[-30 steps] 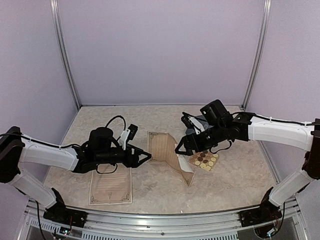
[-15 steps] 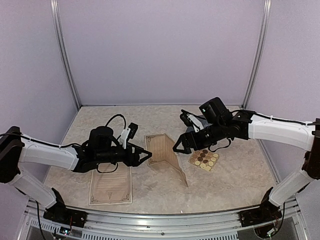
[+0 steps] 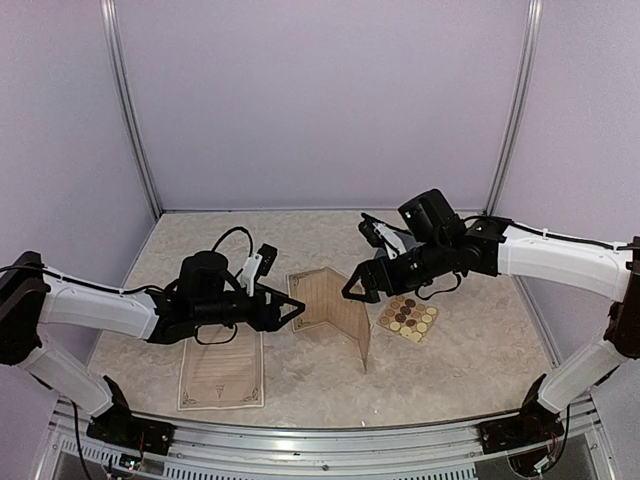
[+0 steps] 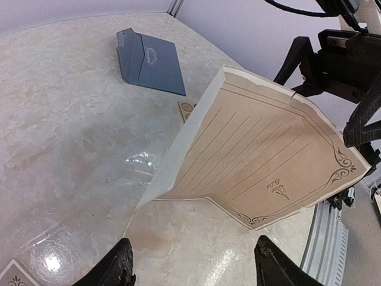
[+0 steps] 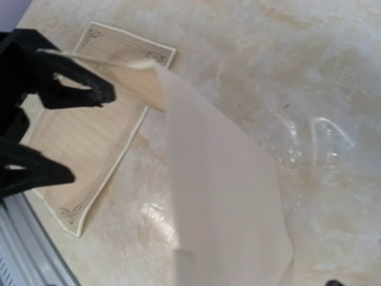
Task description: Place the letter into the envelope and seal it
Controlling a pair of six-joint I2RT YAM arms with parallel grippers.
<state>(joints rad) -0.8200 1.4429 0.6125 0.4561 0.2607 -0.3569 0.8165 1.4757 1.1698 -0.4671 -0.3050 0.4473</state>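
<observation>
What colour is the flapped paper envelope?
The rectangular paper envelope is slate blue; clearest in left wrist view.

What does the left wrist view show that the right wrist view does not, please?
Only the left wrist view shows the slate-blue envelope lying flat and the right claw open, both beyond the letter. Only the right wrist view shows most of a second lined sheet flat on the table. Both show the folded letter standing on its edge, and the marbled table.
</observation>
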